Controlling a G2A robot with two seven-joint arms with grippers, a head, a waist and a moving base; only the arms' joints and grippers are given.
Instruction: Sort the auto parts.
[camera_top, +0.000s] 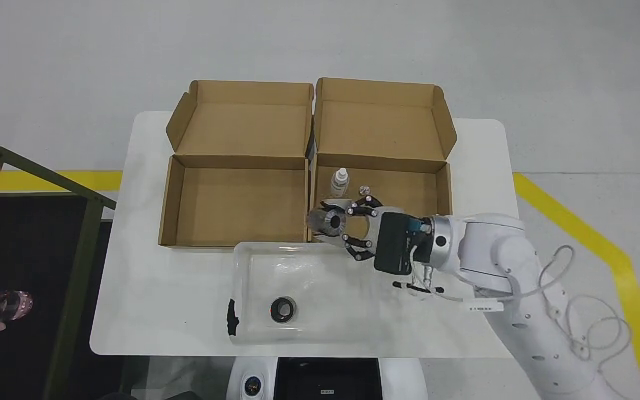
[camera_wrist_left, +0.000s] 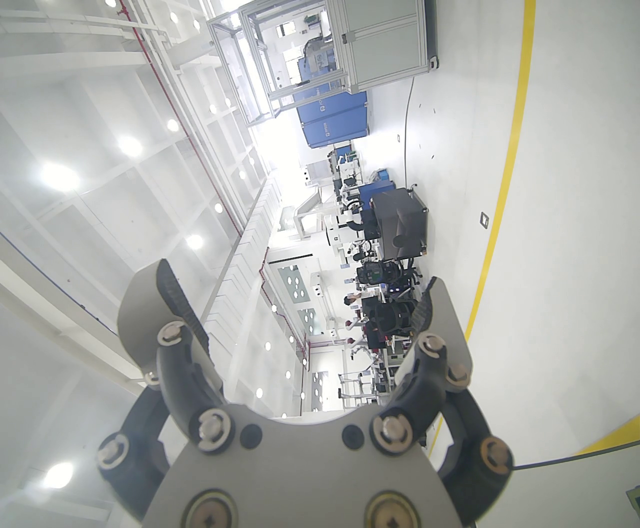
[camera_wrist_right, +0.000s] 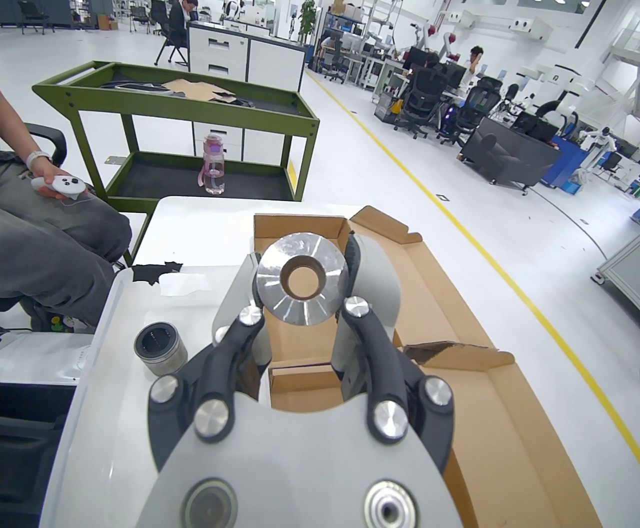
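Note:
My right gripper (camera_top: 331, 222) is shut on a silver metal disc with a centre hole (camera_wrist_right: 301, 280), held above the near left corner of the right cardboard box (camera_top: 420, 200). That box holds a small white part (camera_top: 341, 181) and a tiny metal piece (camera_top: 366, 188). The left cardboard box (camera_top: 235, 205) looks bare inside. A dark cylindrical bearing (camera_top: 285, 309) (camera_wrist_right: 160, 348) lies in the clear plastic tray (camera_top: 240, 275) in front of the boxes. My left gripper (camera_wrist_left: 300, 290) is open, holds nothing and faces the room.
A black scrap (camera_top: 232, 318) lies at the tray's left rim. Both box lids (camera_top: 250, 115) stand open toward the far table edge. A green cart (camera_wrist_right: 175, 105) stands beyond the table's left side. The white table (camera_top: 140, 250) is bare left of the boxes.

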